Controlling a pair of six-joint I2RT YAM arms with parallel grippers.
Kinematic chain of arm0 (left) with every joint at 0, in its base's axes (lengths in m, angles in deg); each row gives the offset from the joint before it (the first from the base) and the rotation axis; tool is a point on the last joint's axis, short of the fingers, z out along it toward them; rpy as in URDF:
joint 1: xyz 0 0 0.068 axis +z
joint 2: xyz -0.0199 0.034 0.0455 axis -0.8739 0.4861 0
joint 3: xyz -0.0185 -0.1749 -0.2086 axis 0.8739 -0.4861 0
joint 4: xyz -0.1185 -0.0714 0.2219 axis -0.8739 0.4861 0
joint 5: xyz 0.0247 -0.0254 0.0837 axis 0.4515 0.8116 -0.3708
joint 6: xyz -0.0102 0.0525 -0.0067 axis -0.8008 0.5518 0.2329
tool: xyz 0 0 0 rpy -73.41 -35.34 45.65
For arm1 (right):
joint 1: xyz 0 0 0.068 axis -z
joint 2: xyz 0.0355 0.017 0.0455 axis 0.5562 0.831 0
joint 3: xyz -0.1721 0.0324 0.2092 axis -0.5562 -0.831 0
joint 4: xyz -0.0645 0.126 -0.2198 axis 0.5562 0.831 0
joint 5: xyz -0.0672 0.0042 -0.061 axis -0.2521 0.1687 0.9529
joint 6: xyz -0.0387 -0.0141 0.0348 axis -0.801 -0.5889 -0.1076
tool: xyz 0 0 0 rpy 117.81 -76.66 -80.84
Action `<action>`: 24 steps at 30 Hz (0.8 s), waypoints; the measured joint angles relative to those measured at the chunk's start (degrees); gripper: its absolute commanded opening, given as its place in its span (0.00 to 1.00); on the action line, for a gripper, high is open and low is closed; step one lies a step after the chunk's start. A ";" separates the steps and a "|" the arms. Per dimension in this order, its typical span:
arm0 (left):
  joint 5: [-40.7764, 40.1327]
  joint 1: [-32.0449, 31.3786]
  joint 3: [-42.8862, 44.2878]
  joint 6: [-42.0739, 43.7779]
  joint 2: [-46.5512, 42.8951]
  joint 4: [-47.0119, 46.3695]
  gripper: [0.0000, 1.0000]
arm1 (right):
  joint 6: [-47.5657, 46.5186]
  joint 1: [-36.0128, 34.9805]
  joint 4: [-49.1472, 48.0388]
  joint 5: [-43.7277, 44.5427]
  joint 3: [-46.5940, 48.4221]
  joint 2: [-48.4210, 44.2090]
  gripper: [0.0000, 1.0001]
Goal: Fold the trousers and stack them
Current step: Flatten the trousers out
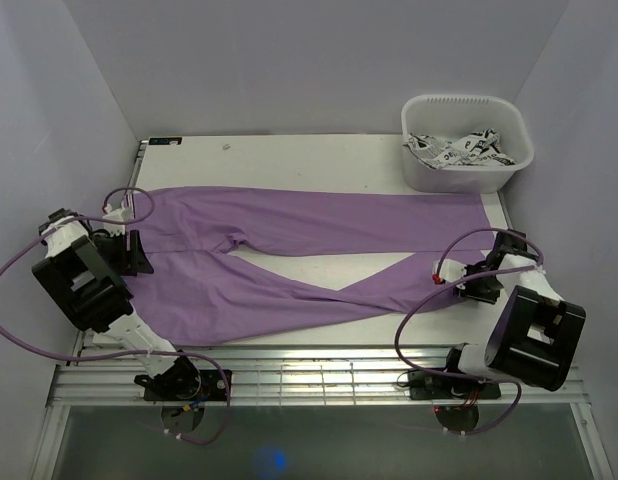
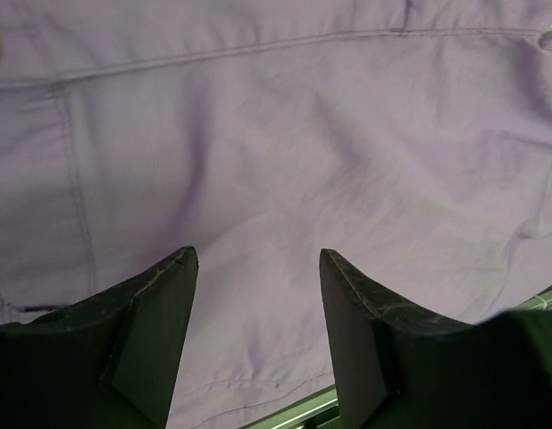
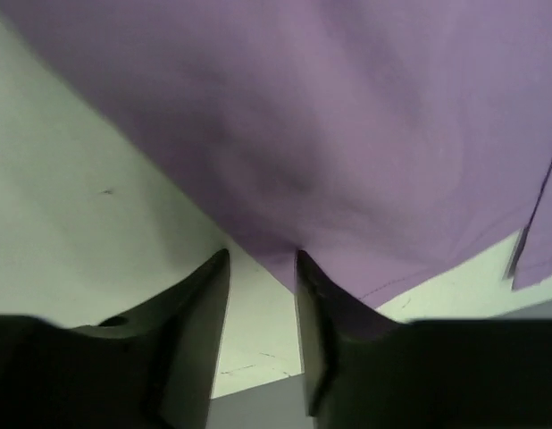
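now | left hand (image 2: 256, 255) apart over trousers (image 2: 285, 134) | right hand (image 3: 263, 255) apart at their edge | tub (image 1: 469, 178) print (image 1: 459, 150) unreadable

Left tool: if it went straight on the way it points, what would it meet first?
The trousers: the left tool, jaws apart, faces their purple fabric near the waist. How close it is remains unclear.

PLACE: robot lab cell — plain white walls (image 1: 289, 60) | metal-railed table (image 1: 319, 155)
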 measured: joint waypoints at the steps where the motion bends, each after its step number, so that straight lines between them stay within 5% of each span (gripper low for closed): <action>1: 0.00 0.72 0.17 0.13 0.24 0.20 0.67 | -0.35 -0.11 -1.60 0.33 -0.44 0.04 0.11; 6: 0.04 2.60 0.98 0.31 1.90 0.17 0.60 | 1.44 -0.11 -4.22 0.90 0.44 1.51 0.08; 16: 0.13 2.49 0.96 0.48 2.01 -1.86 0.46 | 1.97 1.01 13.53 -0.74 18.45 -5.70 0.08; 21: 0.13 2.49 -0.70 1.36 1.55 -4.17 0.49 | 2.73 1.44 21.99 -0.48 22.32 -8.20 0.09; 23: 0.15 2.49 -2.19 2.08 1.05 -4.66 0.55 | 2.64 1.73 23.12 0.35 20.61 -10.75 0.24; 24: 0.15 2.49 -2.91 2.45 0.76 -4.85 0.57 | 2.29 1.75 22.47 0.96 18.64 -12.55 0.52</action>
